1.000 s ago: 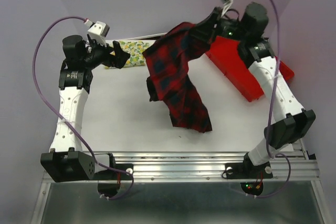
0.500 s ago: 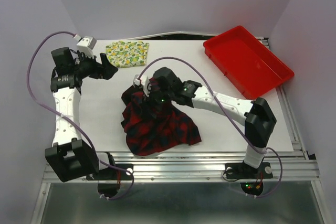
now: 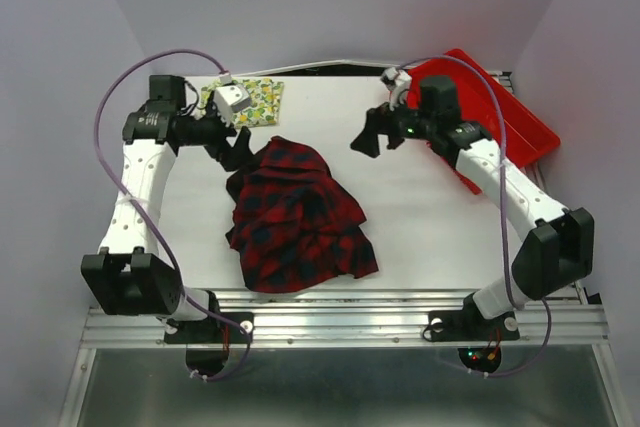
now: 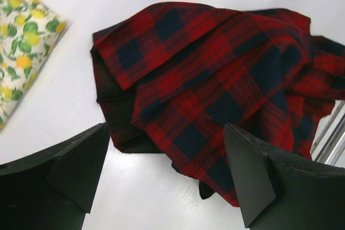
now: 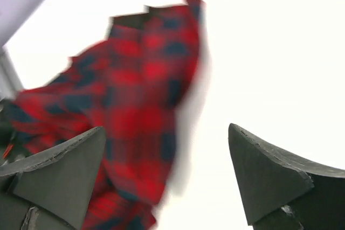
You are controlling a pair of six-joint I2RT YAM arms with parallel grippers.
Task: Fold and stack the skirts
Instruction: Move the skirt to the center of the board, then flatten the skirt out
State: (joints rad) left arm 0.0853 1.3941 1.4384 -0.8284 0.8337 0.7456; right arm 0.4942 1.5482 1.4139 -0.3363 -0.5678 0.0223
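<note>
The left gripper (image 3: pixel 235 152) and right gripper (image 3: pixel 368 139) both hold their jaws spread wide and empty, with the crumpled red-and-black plaid cloth skirt (image 3: pixel 295 217) just ahead of the left jaws, well apart from the right, and the flat cream lemon-print cloth skirt (image 3: pixel 262 102) beside the left.

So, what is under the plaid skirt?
Only white table shows around the plaid skirt. It lies bunched, so anything beneath the folds is hidden. The lemon skirt lies apart.
</note>
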